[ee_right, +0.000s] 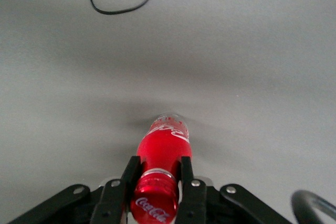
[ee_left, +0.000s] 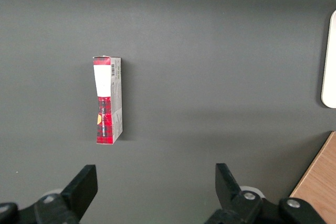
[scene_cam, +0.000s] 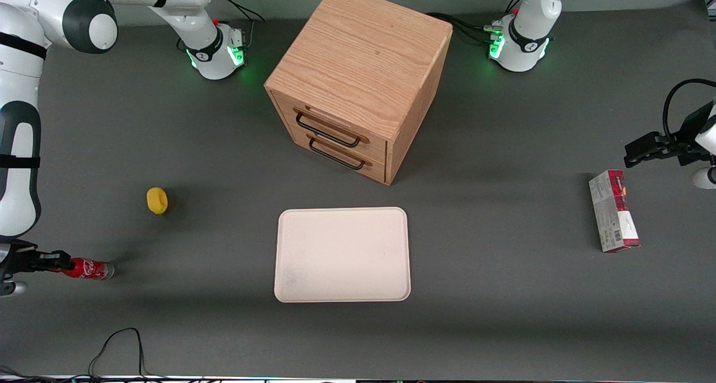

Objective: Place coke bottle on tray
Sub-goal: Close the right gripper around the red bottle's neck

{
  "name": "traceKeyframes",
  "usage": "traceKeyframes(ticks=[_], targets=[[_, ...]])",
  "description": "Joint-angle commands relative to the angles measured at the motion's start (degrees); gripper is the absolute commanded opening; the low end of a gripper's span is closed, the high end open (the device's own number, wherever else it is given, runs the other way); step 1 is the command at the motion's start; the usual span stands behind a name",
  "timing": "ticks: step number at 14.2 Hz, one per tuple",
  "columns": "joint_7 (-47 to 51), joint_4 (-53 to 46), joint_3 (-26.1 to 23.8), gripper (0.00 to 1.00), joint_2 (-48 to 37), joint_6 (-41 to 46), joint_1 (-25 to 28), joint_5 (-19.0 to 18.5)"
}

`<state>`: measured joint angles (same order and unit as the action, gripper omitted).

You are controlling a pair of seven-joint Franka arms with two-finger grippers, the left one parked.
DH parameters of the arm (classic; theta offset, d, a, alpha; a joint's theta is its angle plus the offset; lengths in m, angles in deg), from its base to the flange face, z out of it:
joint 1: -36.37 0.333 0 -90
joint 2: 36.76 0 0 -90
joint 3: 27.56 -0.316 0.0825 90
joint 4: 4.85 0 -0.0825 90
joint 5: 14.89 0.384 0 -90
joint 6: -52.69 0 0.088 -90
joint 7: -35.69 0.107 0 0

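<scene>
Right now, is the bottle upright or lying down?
Upright: the bottle is held upright, cap end between the gripper fingers, apart from the tray.

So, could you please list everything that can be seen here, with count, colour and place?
coke bottle: one, red, held upright at the working arm's end, neck between the pincer's fingers.
tray: one, cream-white, nearer the front camera than the cabinet.
lemon: one, yellow, on the table, farther from the camera than the bottle.
cabinet: one, wooden, two drawers with dark handles.
carton box: one, red and white, toward the parked arm's end.
cable: one, black, near the table's front edge.
pincer: two, black, one shut on the bottle's neck, the other near the carton box.
</scene>
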<state>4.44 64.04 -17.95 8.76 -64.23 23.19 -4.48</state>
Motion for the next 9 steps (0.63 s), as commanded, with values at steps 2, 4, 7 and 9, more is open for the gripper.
traceKeyframes(ticks=[2,4,7,9], targets=[[6.88,2.48,1.64,0.00,-5.86,1.33,5.62,-0.90],[11.45,2.13,1.55,0.00,-9.81,5.10,7.20,-4.32],[19.19,-0.23,1.20,0.00,-16.49,14.83,9.58,-8.03],[21.57,-5.66,0.33,0.00,-18.26,23.53,9.67,-8.03]])
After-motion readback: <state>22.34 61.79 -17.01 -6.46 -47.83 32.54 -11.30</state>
